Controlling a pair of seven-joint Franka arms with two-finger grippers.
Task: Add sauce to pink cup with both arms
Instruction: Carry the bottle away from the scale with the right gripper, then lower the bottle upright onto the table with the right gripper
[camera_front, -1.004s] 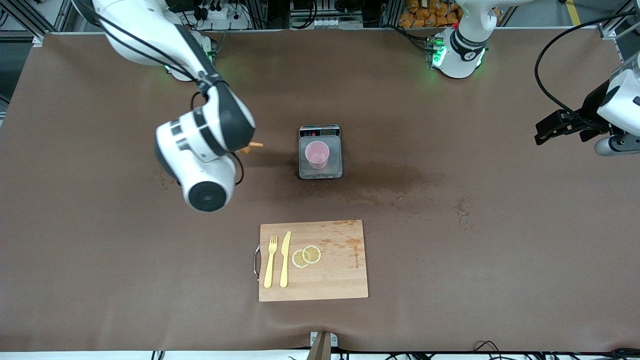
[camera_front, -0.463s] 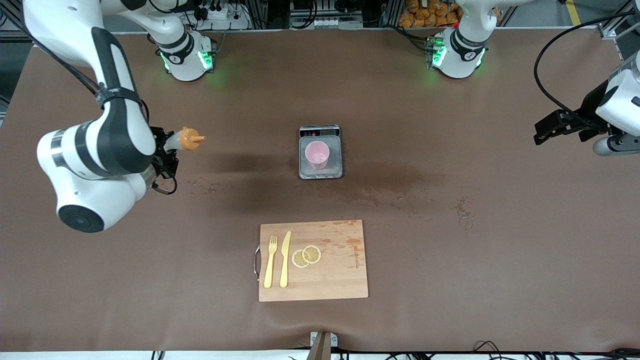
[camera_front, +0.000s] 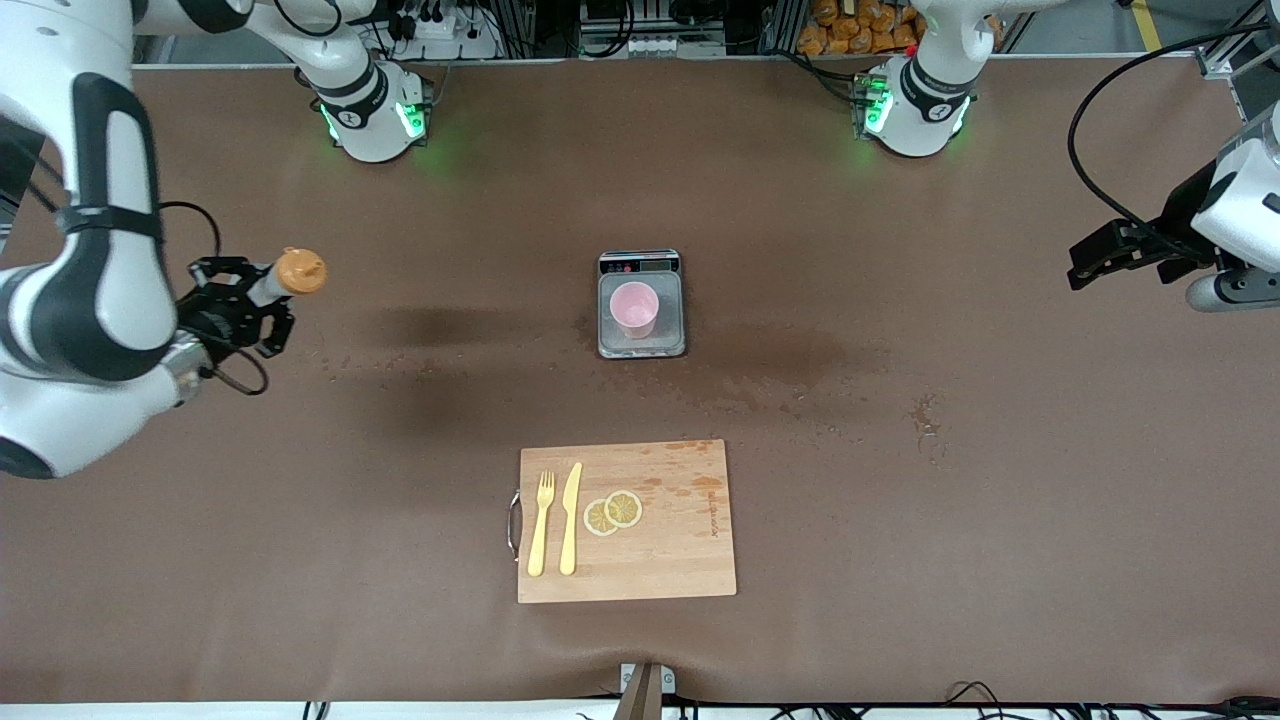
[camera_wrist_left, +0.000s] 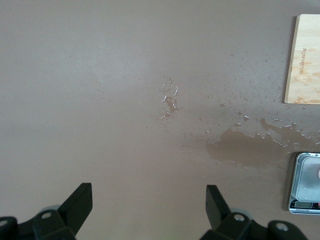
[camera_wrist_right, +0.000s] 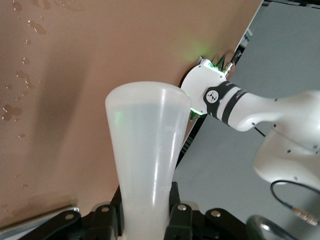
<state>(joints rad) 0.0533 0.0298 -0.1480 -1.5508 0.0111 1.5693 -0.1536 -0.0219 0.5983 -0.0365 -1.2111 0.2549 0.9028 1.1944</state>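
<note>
Right gripper (camera_front: 240, 300) clamped on one sauce (camera_front: 285, 275) well off the single cup (camera_front: 635, 309); left gripper (camera_wrist_left: 145, 205) idle, jaws apart.

Translucent plastic sauce (camera_wrist_right: 145, 165), matt table (camera_front: 900, 500)

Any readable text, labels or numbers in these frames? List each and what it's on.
Nothing can be quoted with confidence.
Cutting board: burned-in brand line along one edge, too blurred to read.
Scale: display and button labels too small to read.
Right arm's base: round logo badge, a symbol, no legible letters.
Sauce bottle, pink cup, fork, knife: no markings visible.
</note>
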